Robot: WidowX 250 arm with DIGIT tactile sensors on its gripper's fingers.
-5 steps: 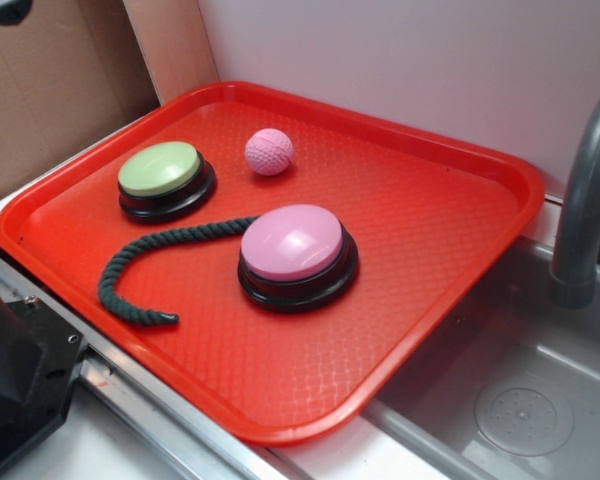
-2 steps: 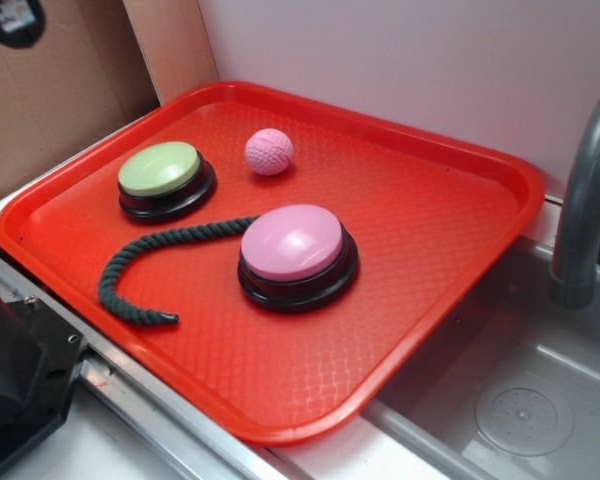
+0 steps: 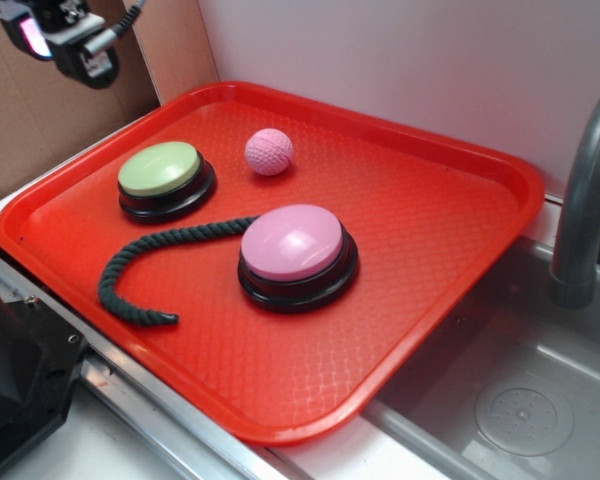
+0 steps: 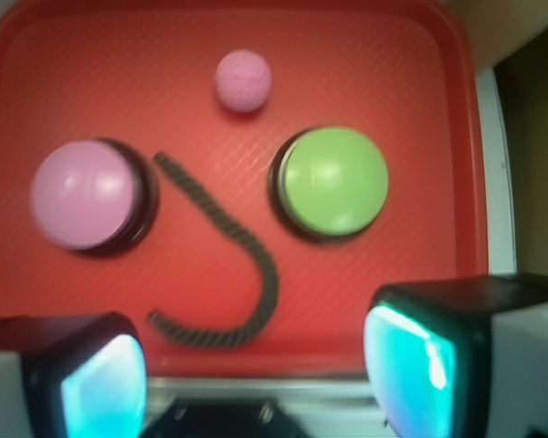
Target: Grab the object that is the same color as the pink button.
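A: Where is the ball (image 3: 269,151) sitting?
B: On the tray (image 3: 435,215), upper centre of the frame, apart from the pink button (image 3: 294,247).
A: And the gripper (image 4: 247,365)?
B: It is hanging spread and empty; the exterior frame's upper-left edge is cutting it off.
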